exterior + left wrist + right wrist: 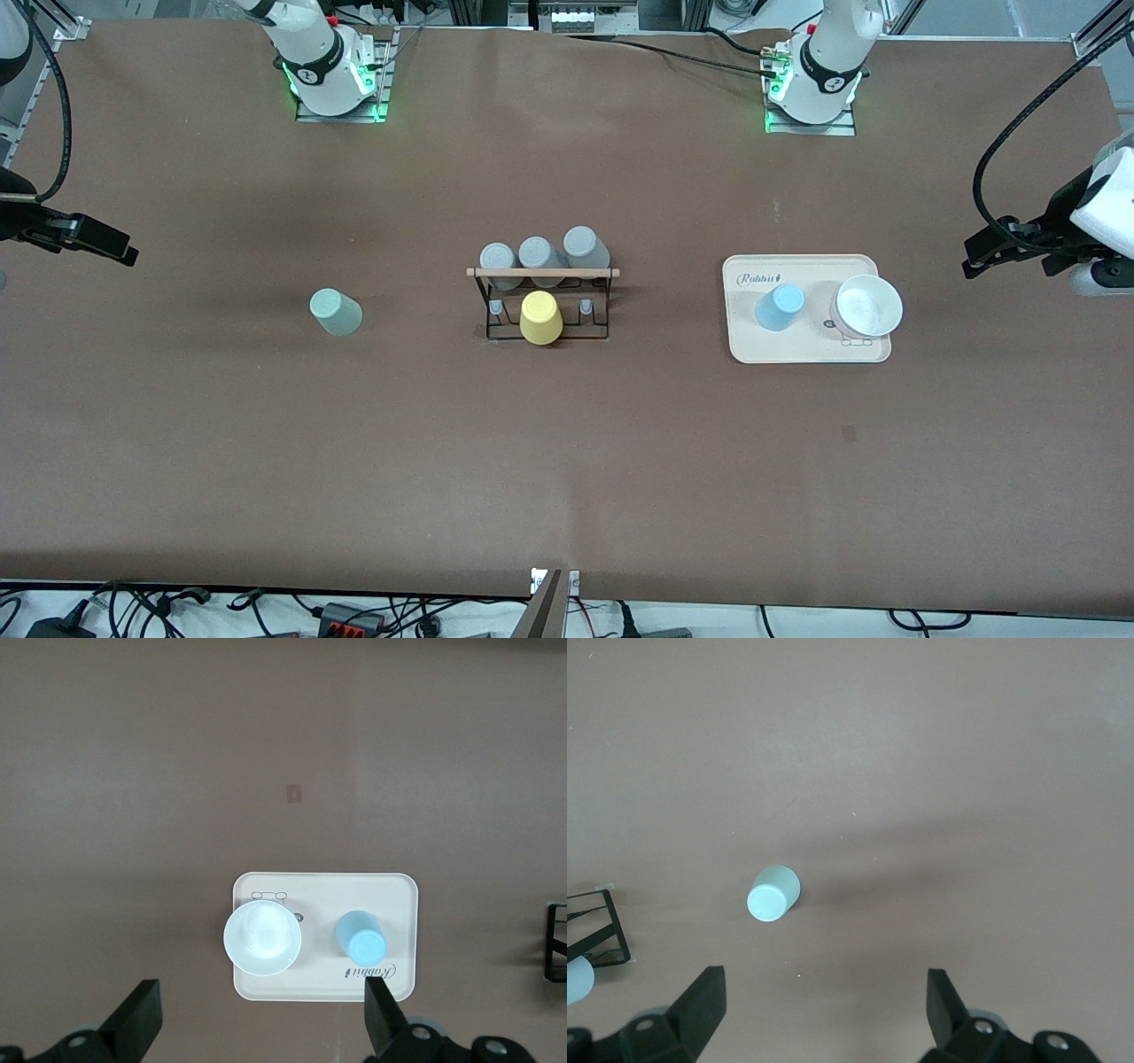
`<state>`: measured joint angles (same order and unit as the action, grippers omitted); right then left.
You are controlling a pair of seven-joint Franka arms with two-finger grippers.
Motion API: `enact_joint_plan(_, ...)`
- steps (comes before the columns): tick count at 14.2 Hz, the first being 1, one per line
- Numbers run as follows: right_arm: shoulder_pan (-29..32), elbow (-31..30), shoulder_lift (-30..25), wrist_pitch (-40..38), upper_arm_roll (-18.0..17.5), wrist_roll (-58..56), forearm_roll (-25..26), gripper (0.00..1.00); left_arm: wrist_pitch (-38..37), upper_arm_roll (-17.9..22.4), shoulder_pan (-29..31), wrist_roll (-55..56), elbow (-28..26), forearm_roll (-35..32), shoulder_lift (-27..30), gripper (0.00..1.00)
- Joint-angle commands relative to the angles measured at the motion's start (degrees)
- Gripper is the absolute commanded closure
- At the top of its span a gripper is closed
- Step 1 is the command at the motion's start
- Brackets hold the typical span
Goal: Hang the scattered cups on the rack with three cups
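**Sage and blue cups wait off the rack while both grippers hang wide open**

Sage green and standing mouth-down, one scattered cup (336, 312) sits alone on the brown table (567, 461), left of centre in the front view, toward the right arm's end. Its partner, the light blue cup (780, 307), is also upside down and rests on the beige tray (744, 346) at right of centre, just beside a white bowl (867, 306) that shares the tray.

Between them, at the middle of the frame, stands the black wire rack (545, 301) with its wooden rod across the top. Three grey cups (540, 255) already sit on its farther row of pegs and a yellow cup (540, 316) on the middle peg of the nearer row — so the free pegs flank the yellow cup, probably meant for the two loose ones.

The right gripper (824, 1010) hangs at the left edge of the front view, fingers spread and empty, looking down on the sage cup. The left gripper (261, 1014) hangs at the right edge, likewise spread and holding nothing, over the table beside the tray. Each arm seems parked above the cup on its own end — a sensible split, since neither would need to cross the rack. No cup has been touched yet, judging by how they stand.
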<state>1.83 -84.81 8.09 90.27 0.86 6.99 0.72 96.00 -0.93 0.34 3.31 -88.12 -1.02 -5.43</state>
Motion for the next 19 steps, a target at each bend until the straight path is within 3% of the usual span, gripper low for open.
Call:
enact_joint_plan(1,-0.3,0.2,0.1,0.0,0.3,-0.8,-1.0,0.00,0.2,-0.6,0.5,-0.4,-1.3,0.4,1.5,0.00)
enact_joint_plan(9,-0.5,0.1,-0.4,-1.8,0.2,-0.8,-0.4,0.00,-0.1,-0.6,0.5,0.3,-0.6,0.6,0.6,0.00)
enact_joint_plan(19,-0.8,-3.0,0.5,-5.5,-0.1,-0.7,-0.3,0.00,-0.6,-0.8,-3.7,-2.0,-0.2,0.6,-12.4,0.00)
